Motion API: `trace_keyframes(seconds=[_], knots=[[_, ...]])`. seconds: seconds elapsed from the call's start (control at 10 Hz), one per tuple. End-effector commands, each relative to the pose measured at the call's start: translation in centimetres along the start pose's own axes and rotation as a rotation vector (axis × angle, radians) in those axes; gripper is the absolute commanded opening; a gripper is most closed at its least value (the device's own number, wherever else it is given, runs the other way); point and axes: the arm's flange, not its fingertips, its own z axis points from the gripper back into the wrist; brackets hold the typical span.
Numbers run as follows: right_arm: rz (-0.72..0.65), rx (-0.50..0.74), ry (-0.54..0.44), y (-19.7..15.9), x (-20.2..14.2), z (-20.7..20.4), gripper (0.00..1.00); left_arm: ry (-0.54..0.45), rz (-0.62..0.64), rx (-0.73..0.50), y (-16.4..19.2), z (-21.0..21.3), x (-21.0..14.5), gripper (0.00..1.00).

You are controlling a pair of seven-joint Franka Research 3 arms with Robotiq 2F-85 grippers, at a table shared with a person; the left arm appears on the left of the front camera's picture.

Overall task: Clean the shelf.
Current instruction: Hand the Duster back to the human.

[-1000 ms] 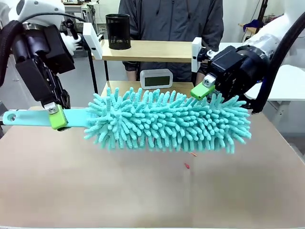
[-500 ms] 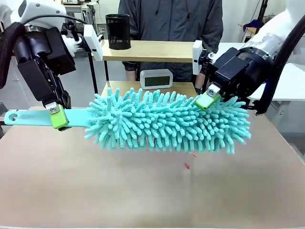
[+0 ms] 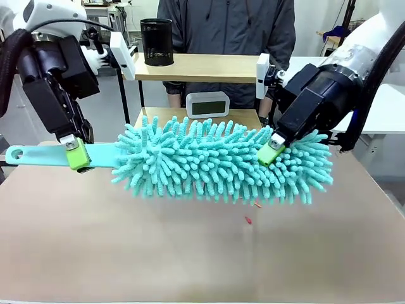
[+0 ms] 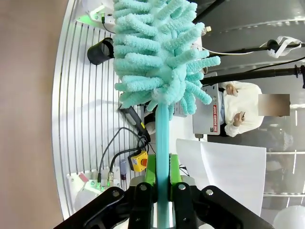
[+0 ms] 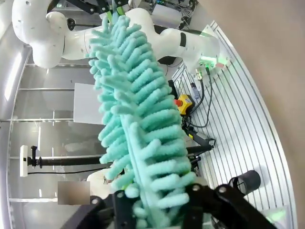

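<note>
Duster held at both ends, shelf not yet touched

The left gripper (image 3: 78,156) was clamped on the handle of the teal duster (image 3: 221,166) and the right gripper (image 3: 270,152) was closed into its fronds; the shelf (image 3: 196,66) stood just behind, apparently unwiped, so the cleaning seemed wholly ahead.
</note>
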Motion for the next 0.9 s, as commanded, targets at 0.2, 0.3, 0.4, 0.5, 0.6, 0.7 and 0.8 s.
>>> trace_keyframes(seconds=[0.2,0.3,0.4,0.5,0.6,0.7,0.8], knots=[[0.024,-0.016,0.017,-0.4,-0.3,0.1,0.0,-0.028,0.011,-0.015,-0.1,0.2,0.1,0.12],[0.027,-0.013,0.016,-0.4,-0.2,0.2,0.0,-0.028,0.007,-0.014,0.0,0.2,0.2,0.12],[0.025,-0.016,0.015,-0.4,-0.2,0.3,0.0,-0.036,0.015,-0.012,0.1,0.3,0.2,0.12],[0.025,-0.018,0.018,-0.4,-0.2,0.3,0.0,-0.036,0.02,-0.006,0.0,0.3,0.1,0.12],[0.025,-0.021,0.016,-0.5,-0.3,0.4,0.0,-0.04,0.007,0.001,-0.1,0.6,-0.1,0.69],[0.031,-0.02,0.007,-0.2,-0.5,0.7,0.0,-0.109,0.01,0.021,-0.5,1.4,-0.7,0.69],[0.039,-0.023,-0.008,0.4,-0.9,1.5,0.0,-0.187,-0.003,0.057,-1.3,2.8,-2.0,1.0]])
